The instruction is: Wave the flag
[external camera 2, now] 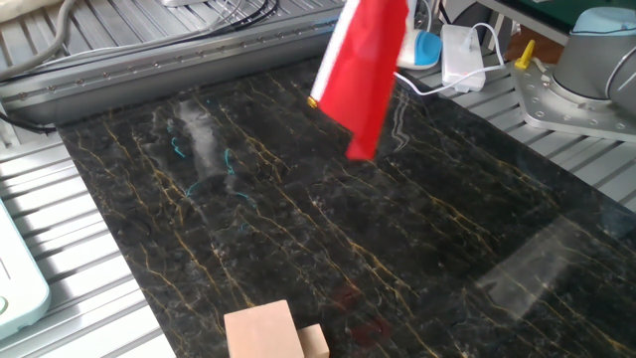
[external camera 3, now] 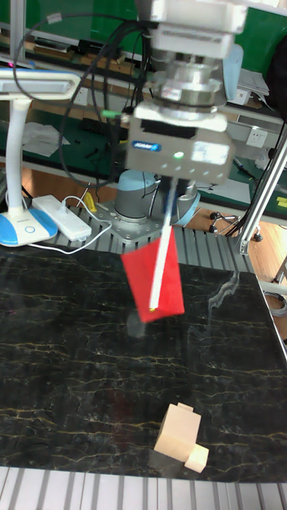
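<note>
The flag [external camera 2: 366, 70] is a bright-red sheet on a thin white stick [external camera 2: 328, 68], hanging in the air above the far part of the dark marble table [external camera 2: 417, 249]. In the tall fixed view the flag [external camera 3: 145, 285] hangs below my gripper [external camera 3: 173, 182], stick end pointing down and tilted slightly left. The stick [external camera 3: 163, 259] runs up into the underside of the gripper, which is shut on its upper end. The fingertips themselves are hard to make out. In the fixed view the gripper is above the top edge.
Pale wooden blocks [external camera 2: 268, 333] [external camera 3: 180, 435] lie near the table's front edge. A lamp with a blue base [external camera 3: 24, 227] and a white power adapter [external camera 2: 462, 55] stand at the back, beside the robot base [external camera 2: 586, 70]. Grey ribbed metal surrounds the marble.
</note>
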Controlling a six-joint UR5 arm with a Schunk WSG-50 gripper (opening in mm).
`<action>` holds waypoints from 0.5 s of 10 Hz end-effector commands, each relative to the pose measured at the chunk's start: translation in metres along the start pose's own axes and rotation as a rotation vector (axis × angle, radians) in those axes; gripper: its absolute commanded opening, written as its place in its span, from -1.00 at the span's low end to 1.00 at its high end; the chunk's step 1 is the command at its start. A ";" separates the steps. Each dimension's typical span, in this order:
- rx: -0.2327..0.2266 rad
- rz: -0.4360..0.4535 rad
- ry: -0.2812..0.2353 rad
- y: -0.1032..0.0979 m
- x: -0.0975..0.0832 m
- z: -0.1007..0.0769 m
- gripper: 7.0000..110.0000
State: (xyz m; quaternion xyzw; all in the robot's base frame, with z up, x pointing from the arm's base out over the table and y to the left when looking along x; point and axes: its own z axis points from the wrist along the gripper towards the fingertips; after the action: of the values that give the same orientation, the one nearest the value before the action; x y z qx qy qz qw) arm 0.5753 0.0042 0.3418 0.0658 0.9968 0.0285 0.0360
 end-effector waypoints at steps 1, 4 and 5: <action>0.304 -0.239 -0.114 -0.111 -0.035 0.006 -1.00; 0.682 -0.431 -0.168 -0.194 -0.065 -0.040 -1.00; 0.831 -0.469 -0.155 -0.217 -0.072 -0.064 -1.00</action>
State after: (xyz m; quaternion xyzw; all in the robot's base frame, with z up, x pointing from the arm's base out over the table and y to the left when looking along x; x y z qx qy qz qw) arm 0.6132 -0.1604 0.3550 -0.1034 0.9589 -0.2444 0.1005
